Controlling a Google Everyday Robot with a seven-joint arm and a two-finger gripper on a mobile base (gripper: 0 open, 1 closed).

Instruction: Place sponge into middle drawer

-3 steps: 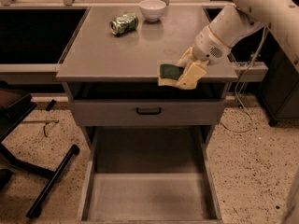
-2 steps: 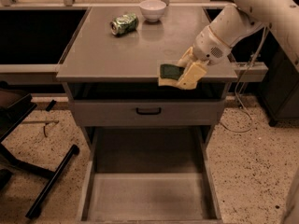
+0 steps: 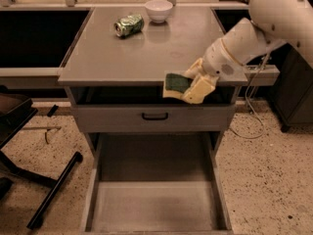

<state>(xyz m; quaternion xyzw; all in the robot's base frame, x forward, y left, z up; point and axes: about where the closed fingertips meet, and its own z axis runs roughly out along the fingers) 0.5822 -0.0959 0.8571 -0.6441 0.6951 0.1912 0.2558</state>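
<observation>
My gripper (image 3: 190, 88) is shut on the sponge (image 3: 176, 82), whose dark green layer over pale yellow foam shows between the cream fingers. It holds the sponge at the front edge of the grey cabinet top (image 3: 142, 48), right of centre, above the drawer front with the black handle (image 3: 154, 116). The middle drawer (image 3: 155, 207), a wide grey metal box with low side walls, stands pulled out and open below, toward me. Its floor is bare.
A crushed green can (image 3: 128, 25) and a white bowl (image 3: 159, 10) sit at the back of the cabinet top. A black chair base (image 3: 29, 180) stands on the speckled floor at the left. A cable (image 3: 249, 126) hangs at the right.
My gripper with the sponge has dropped slightly at the front edge of the cabinet top. Nothing else has moved.
</observation>
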